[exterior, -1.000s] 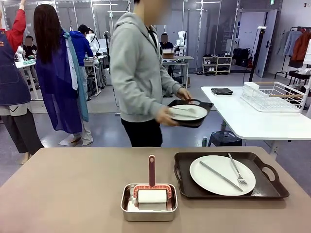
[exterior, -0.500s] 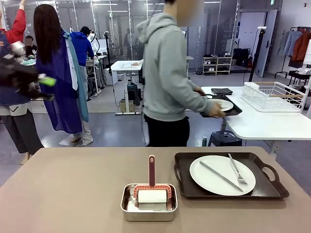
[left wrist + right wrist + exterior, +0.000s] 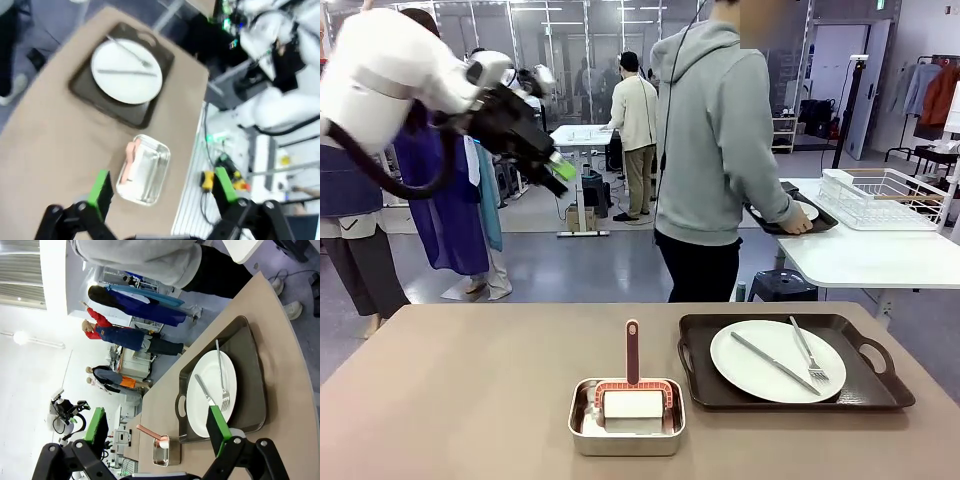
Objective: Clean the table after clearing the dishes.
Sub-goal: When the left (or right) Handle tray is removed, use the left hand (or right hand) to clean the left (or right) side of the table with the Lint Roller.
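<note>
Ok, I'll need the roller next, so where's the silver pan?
In the front view the silver pan sits midway along the near edge of the table, just left of the dark tray with the white plate.

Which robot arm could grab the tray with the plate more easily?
Probably the right. The tray sits on the right half of the table, and the open right gripper faces it. The left gripper hangs high, somewhat left of the middle.
</note>
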Robot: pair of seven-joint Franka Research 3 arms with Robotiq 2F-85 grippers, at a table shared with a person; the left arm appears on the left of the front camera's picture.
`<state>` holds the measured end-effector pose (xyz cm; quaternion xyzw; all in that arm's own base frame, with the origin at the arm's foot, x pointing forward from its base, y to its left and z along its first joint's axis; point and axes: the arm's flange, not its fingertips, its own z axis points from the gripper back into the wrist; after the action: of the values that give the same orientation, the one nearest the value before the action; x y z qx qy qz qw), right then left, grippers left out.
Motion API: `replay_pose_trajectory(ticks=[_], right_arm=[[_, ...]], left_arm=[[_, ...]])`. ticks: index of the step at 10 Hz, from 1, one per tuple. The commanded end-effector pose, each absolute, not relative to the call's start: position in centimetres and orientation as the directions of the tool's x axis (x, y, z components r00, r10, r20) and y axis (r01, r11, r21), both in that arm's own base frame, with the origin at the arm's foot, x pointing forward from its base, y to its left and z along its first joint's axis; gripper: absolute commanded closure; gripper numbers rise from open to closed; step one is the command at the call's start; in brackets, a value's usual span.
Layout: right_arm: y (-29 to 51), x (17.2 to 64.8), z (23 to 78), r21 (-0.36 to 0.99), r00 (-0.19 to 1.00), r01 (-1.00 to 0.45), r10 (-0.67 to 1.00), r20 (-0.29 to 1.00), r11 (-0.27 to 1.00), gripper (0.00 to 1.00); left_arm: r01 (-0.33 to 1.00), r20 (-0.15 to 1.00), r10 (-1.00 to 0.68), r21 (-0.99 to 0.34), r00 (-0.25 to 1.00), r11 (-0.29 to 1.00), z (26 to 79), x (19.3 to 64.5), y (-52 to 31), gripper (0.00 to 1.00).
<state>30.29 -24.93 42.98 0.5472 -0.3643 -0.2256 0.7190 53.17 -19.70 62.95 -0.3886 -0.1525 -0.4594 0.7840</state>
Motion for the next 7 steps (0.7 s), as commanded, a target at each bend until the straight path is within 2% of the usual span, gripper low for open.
replay_pose_trajectory(ticks=[1, 3, 4, 7], right_arm=[[-24.8, 30.2, 43.3, 0.950, 0.635, -0.082, -0.719, 0.283, 0.302, 0.00], [-24.8, 30.2, 43.3, 0.950, 0.635, -0.082, -0.719, 0.283, 0.302, 0.00], [-24.8, 30.2, 43.3, 0.950, 0.635, -0.082, -0.719, 0.283, 0.302, 0.00], [-24.8, 30.2, 43.3, 0.950, 0.635, -0.082, -0.719, 0.283, 0.302, 0.00]], left_arm=[[0.858, 0.497, -0.733, -0.460, 0.464, 0.231, 61.9, 53.6, -22.7, 0.00], [0.875, 0.401, -0.831, -0.445, 0.384, 0.190, 59.2, 52.4, -26.6, 0.00], [0.895, 0.336, -0.892, -0.422, 0.303, 0.145, 56.6, 51.1, -28.9, 0.00], [0.944, 0.351, -0.917, -0.322, 0.189, 0.072, 53.2, 49.4, -32.7, 0.00]])
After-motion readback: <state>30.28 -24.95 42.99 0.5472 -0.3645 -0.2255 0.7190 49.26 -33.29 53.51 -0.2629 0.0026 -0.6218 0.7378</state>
